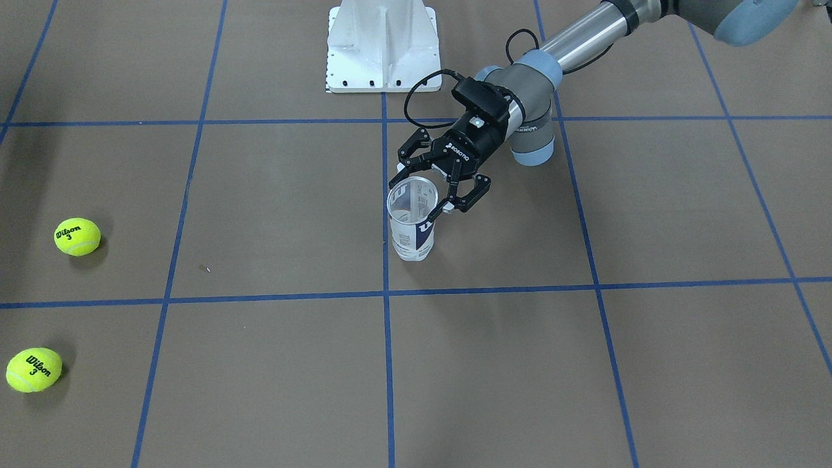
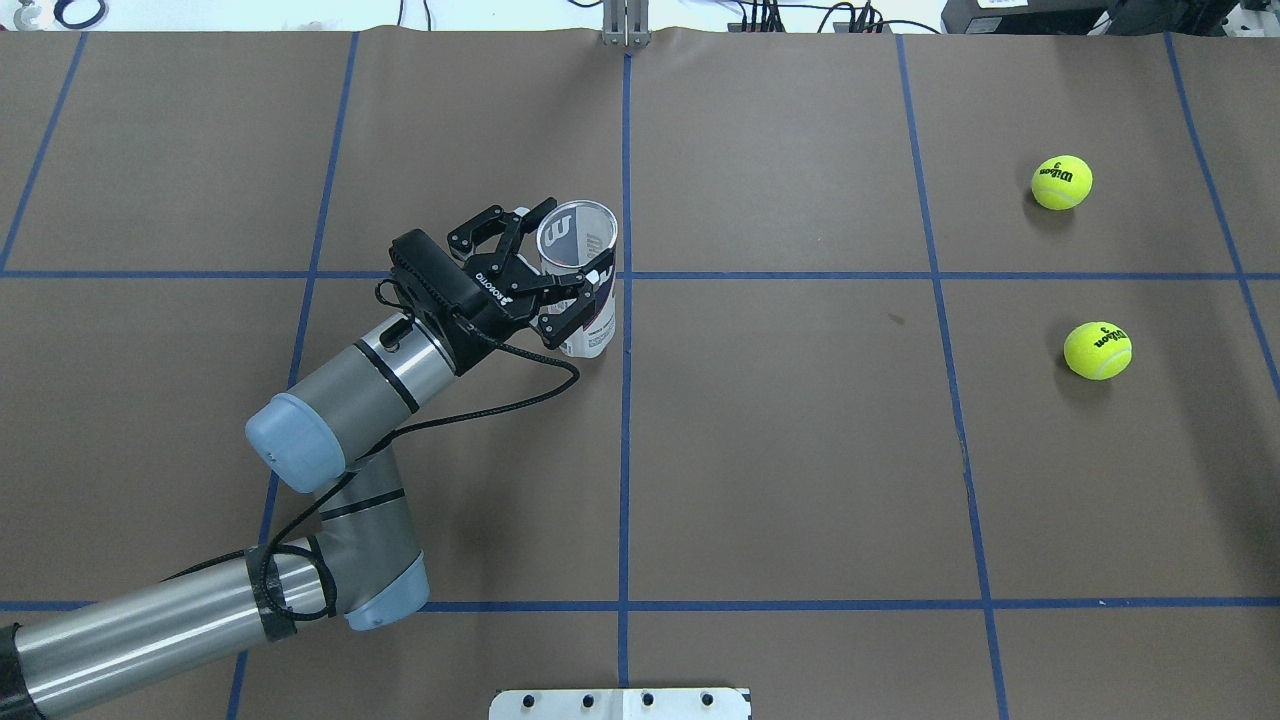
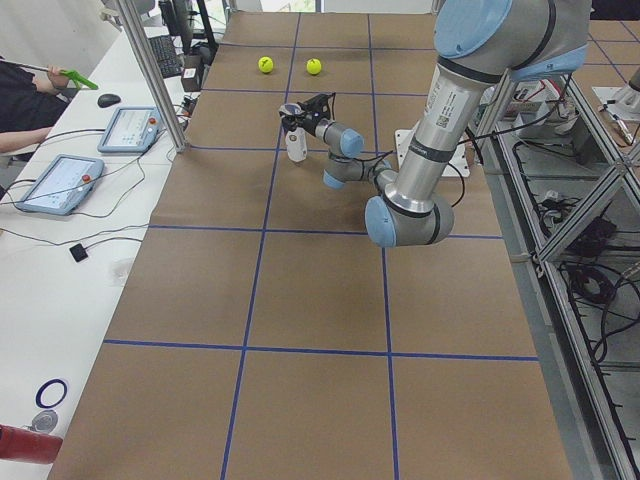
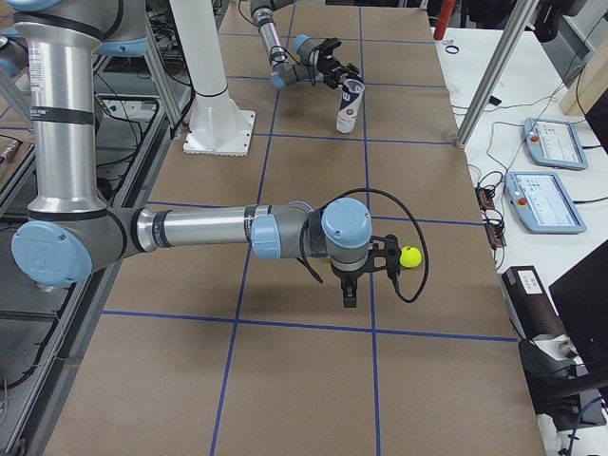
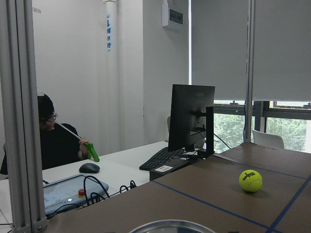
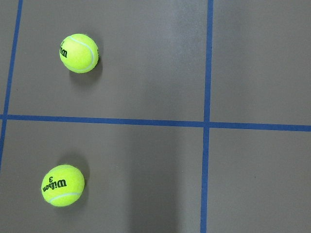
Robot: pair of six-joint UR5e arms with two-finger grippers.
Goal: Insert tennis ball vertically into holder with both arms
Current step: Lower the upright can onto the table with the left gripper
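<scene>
Around the upright holder (image 2: pixel 590 330) my left claw (image 2: pixel 564 246) stands spread wide, one finger on either side of its wall; whether it grips I cannot tell. Well right of the holder lie the first tennis ball (image 2: pixel 1097 350) and the second tennis ball (image 2: pixel 1062 183). My right claw (image 4: pixel 348 294) hangs above them; it is fully open.

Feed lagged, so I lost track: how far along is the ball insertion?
Done: holder stands upright and empty, left gripper flanking its top. In hand: right gripper near the two tennis balls. Remaining: both lie on the table; none picked or inserted.
</scene>
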